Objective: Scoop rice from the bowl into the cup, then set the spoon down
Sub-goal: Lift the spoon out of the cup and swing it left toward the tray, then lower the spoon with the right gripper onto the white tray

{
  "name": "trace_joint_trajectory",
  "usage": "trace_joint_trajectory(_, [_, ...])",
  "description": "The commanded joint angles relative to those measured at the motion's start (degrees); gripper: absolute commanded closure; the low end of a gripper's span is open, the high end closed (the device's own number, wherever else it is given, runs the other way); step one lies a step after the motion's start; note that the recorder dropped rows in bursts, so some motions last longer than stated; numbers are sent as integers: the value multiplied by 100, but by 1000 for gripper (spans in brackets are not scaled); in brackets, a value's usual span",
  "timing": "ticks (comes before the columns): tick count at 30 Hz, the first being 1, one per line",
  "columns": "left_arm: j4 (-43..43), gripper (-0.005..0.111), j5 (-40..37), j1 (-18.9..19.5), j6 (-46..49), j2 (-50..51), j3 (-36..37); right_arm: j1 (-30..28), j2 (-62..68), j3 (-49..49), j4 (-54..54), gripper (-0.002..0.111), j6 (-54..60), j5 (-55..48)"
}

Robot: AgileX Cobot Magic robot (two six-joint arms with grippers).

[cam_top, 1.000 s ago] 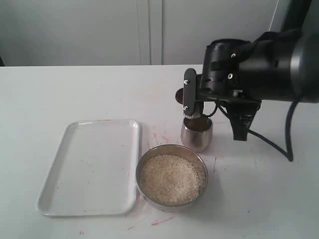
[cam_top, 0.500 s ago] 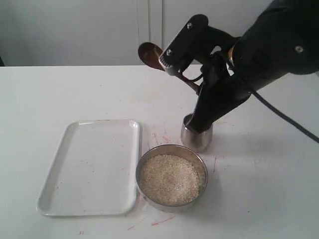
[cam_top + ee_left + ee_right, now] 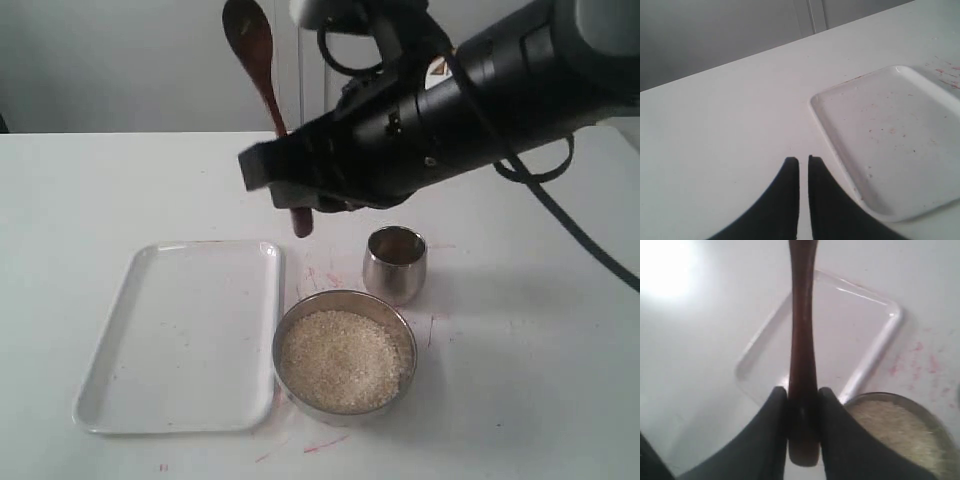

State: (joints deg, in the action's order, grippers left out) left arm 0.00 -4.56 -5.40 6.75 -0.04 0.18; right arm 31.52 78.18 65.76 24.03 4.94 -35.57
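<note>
My right gripper (image 3: 290,186) is shut on the handle of the dark reddish-brown spoon (image 3: 262,70). The spoon stands nearly upright with its oval head up, and its handle end hangs above the table between tray and cup. In the right wrist view the fingers (image 3: 772,410) clamp the spoon (image 3: 802,315) near its end. The steel bowl (image 3: 290,330) holds pale rice (image 3: 343,358) at the front. The small steel cup (image 3: 395,262) stands just behind it, clear of the arm. My left gripper (image 3: 803,160) hovers over bare table beside the tray, slightly open with nothing between its fingers.
A white rectangular tray (image 3: 185,335) lies left of the bowl, with a few specks on it; it also shows under the spoon as the tray (image 3: 840,320) and beside the left gripper as the tray (image 3: 890,130). Red marks dot the table near the cup.
The right arm has swung away from over the cup to the left and up. The spoon turned from tipped at the cup to upright, head raised high.
</note>
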Motion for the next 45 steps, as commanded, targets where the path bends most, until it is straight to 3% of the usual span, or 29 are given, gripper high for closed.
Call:
trace_joint_trajectory(1, [0, 92, 29, 9, -27, 4, -18, 10, -54, 47, 1092, 108, -8, 358])
trace_joint_trajectory(12, [0, 92, 29, 9, -27, 4, -18, 395, 283, 47, 2535, 108, 279, 706])
trace_joint_trajectory(27, [0, 92, 29, 9, -27, 4, -18, 1261, 1043, 47, 2757, 108, 241, 1694])
trace_joint_trajectory(45, [0, 92, 29, 9, -27, 4, -18, 1309, 2446, 47, 2757, 108, 241, 2156])
